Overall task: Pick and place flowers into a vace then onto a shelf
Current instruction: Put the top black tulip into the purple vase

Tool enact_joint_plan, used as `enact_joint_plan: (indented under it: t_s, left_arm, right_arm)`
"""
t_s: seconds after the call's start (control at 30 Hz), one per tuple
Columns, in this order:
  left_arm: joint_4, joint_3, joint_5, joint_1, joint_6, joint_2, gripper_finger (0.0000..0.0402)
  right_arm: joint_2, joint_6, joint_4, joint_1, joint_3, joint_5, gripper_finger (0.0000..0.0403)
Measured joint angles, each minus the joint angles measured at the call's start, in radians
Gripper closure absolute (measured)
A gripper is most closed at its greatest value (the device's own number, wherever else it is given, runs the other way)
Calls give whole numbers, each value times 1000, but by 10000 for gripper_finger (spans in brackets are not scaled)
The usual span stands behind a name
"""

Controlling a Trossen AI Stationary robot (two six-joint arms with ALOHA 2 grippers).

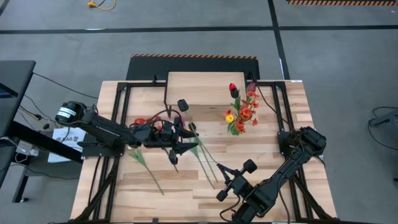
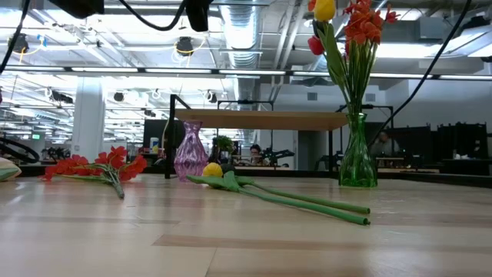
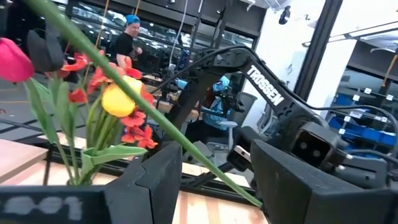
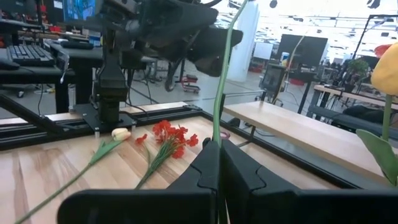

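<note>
The left gripper [image 1: 176, 151] hangs above the table's middle, its fingers [image 3: 155, 180] open around a green stem [image 3: 124, 93] that slants between them; its flower head is not identifiable. The right gripper [image 1: 233, 177] waits near the front edge, fingers pressed together on a thin green stem. A green vase [image 2: 357, 158] by the shelf [image 1: 196, 87] holds red, yellow and orange flowers [image 1: 242, 109]. A purple vase [image 2: 191, 150] stands empty. A yellow tulip [image 2: 212, 171] and an orange-red spray [image 2: 96, 165] lie flat on the table [image 1: 280, 180]; a pale tulip [image 4: 120, 133] lies beside the spray
</note>
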Motion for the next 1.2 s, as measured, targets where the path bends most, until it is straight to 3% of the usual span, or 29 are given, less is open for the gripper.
enact_joint_plan:
  t_s: [0.67,0.8,1.0,1.2]
  left_arm:
    - [-1,0,33,49,-32,0,228]
    - [-9,0,43,49,27,0,274]
    - [-16,0,151,59,84,-1,387]
    - [-65,1,198,66,81,-35,398]
  right_arm:
    - [0,-7,0,-2,0,-10,403]
    - [0,-25,7,-2,0,-19,403]
    - [0,-50,11,-2,0,-36,403]
    - [0,-52,15,-1,0,-36,388]
